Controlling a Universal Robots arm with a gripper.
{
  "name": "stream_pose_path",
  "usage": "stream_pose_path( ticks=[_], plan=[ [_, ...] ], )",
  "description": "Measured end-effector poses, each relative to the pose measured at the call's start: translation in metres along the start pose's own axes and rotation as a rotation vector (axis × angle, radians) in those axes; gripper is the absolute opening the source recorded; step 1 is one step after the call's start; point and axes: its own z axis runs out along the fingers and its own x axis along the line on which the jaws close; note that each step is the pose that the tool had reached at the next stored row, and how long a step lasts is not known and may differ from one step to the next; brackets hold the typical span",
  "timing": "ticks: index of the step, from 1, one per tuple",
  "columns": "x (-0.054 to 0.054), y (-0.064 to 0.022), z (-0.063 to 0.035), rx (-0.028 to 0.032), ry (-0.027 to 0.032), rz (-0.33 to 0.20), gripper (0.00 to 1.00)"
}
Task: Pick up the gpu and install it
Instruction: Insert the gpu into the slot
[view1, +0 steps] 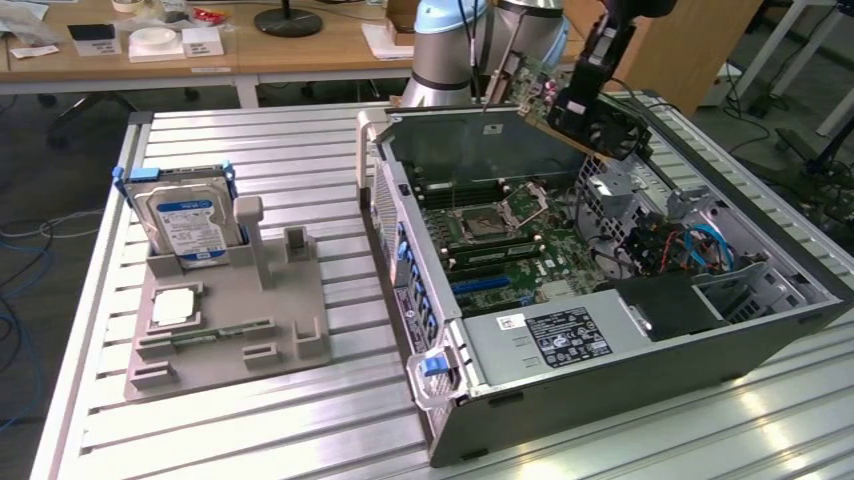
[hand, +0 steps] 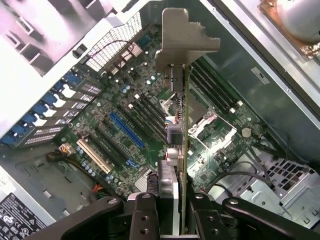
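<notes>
My gripper (view1: 583, 103) is shut on the gpu (view1: 538, 84), a thin green-and-dark card with a black fan and a grey metal bracket. It hangs tilted in the air over the far side of the open computer case (view1: 400, 175). In the wrist view the gpu (hand: 183, 125) stands edge-on between my gripper's (hand: 174, 220) black fingers (hand: 145, 212), its metal bracket (hand: 186, 35) pointing away. Below it lies the motherboard (hand: 150, 125) with a long blue slot (hand: 127, 131), well apart from the card.
On the exterior view's left a grey holder (view1: 287, 325) carries a silver hard drive (view1: 187, 215) standing upright, a small chip (view1: 174, 305) and a narrow green memory stick (view1: 200, 338). Inside the case sit a power supply (view1: 561, 335) and blue cables (view1: 701, 250). A wooden desk (view1: 267, 50) stands behind.
</notes>
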Motion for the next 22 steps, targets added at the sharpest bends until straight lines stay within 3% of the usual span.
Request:
stream_pose_path(
  ticks=[22],
  plan=[
    [0.0012,-0.0012,0.0007,-0.0005,0.011,-0.228,0.28]
  ],
)
